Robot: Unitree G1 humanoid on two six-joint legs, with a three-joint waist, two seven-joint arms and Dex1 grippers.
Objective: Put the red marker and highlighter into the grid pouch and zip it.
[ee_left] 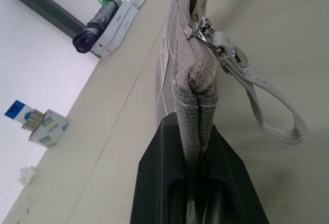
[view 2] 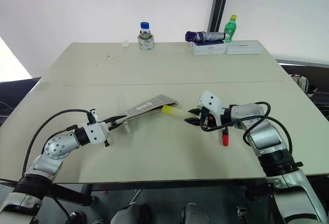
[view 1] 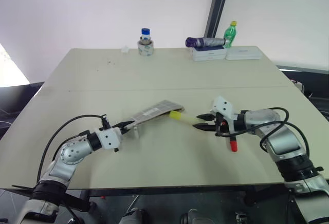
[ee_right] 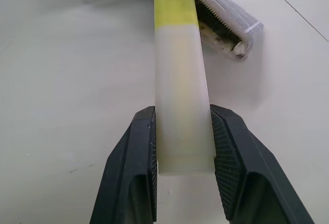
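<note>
- Our left gripper (view 1: 125, 126) is clamped flat on the near corner of the pouch (view 1: 154, 112), its two black fingers (ee_left: 169, 183) pinched together over the grey fabric; the rest of the pouch stretches away toward 2 o'clock from that grip.
- In the left wrist view, the zipper pull (ee_left: 204, 29) and its looped strap (ee_left: 275, 116) hang just beside the pinched edge.
- Our right gripper (view 1: 201, 121) holds the highlighter (view 1: 184, 116) by its pale tail, one finger pad (ee_right: 141, 152) pressed on each side of the body.
- The highlighter points toward 10 o'clock from that gripper, its yellow cap (ee_right: 176, 7) right at the pouch's open mouth; we cannot tell whether the tip is already inside the opening.
- The marker (view 1: 233, 143) lies on the table (view 1: 169, 70) just under our right wrist, at about 5 o'clock from the right gripper, red cap toward us, well apart from the pouch.
- Along the far edge of the table, at 12 o'clock, we see a roll of tape (view 1: 145, 48) with a small blue-capped bottle (view 1: 145, 33) on it.
- At about 1 o'clock stand a green bottle (view 1: 232, 34), two white boxes (view 1: 226, 53) and a dark folded umbrella (view 1: 204, 42) lying on one of them.
</note>
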